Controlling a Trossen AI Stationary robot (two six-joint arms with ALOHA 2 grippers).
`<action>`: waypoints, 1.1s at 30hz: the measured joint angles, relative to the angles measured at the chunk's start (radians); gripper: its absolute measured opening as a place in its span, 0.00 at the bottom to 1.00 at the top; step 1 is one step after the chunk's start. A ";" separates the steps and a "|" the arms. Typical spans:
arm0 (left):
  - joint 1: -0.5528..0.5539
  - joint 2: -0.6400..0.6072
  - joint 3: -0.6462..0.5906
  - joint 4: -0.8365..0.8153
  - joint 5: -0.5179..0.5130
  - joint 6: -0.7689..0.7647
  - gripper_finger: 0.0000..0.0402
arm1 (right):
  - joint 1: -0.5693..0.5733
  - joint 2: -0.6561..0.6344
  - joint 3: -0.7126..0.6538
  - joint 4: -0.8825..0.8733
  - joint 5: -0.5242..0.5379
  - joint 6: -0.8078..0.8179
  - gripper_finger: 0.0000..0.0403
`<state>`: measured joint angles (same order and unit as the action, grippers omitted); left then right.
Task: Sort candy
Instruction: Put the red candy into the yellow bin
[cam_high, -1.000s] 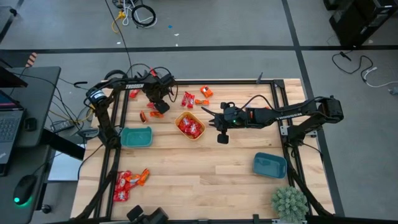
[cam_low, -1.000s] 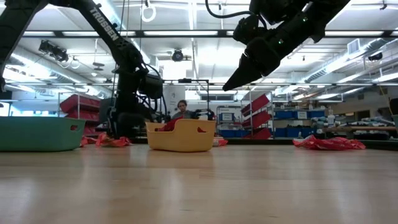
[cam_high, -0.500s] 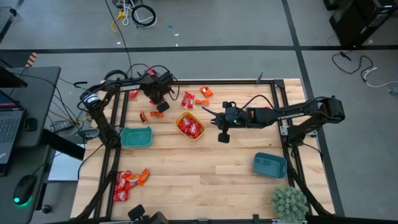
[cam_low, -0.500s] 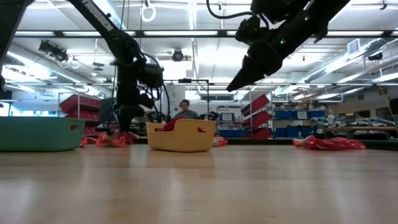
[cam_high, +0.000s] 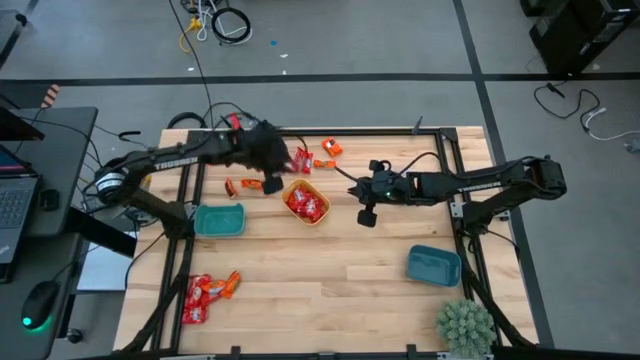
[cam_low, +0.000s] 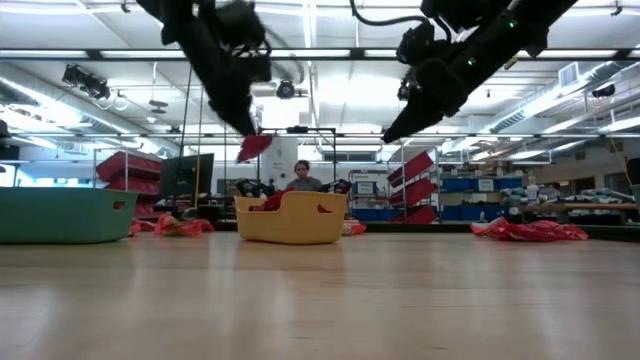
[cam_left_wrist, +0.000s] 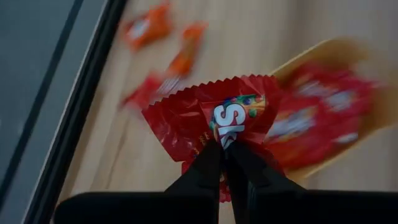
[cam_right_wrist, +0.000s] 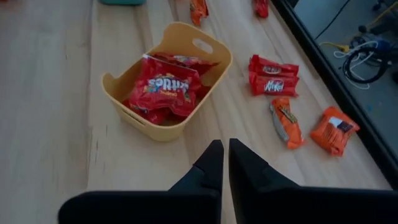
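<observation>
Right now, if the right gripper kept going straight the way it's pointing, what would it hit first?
Probably the yellow bowl of red candy. In its wrist view the shut right gripper aims just past the bowl's near corner, so it might instead meet bare table beside it; depth is unclear.

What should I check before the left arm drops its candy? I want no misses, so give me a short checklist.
1. Left gripper shut on the red candy pack: ok.
2. Pack lifted clear of the table: ok, it hangs in the air in the low view.
3. Gripper above the yellow bowl: not ok, it sits beside the rim.
4. Bowl has room: cannot tell, red packs already fill it.
5. Right gripper out of the way: ok, shut, hovering beside the bowl.
</observation>
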<state>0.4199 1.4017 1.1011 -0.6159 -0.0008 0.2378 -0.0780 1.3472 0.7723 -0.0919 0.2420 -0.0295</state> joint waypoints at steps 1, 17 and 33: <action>-0.036 0.001 0.000 0.018 0.002 0.011 0.04 | 0.000 0.000 -0.011 0.011 0.000 0.007 0.03; -0.268 0.258 0.000 0.155 -0.035 0.075 0.03 | 0.000 0.000 -0.055 0.055 0.001 0.057 0.04; -0.297 0.312 0.000 0.169 -0.092 0.074 0.22 | 0.000 0.000 -0.055 0.089 0.000 0.055 0.13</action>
<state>0.1225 1.7132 1.1011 -0.4465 -0.0929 0.3116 -0.0780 1.3472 0.7174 -0.0032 0.2424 0.0254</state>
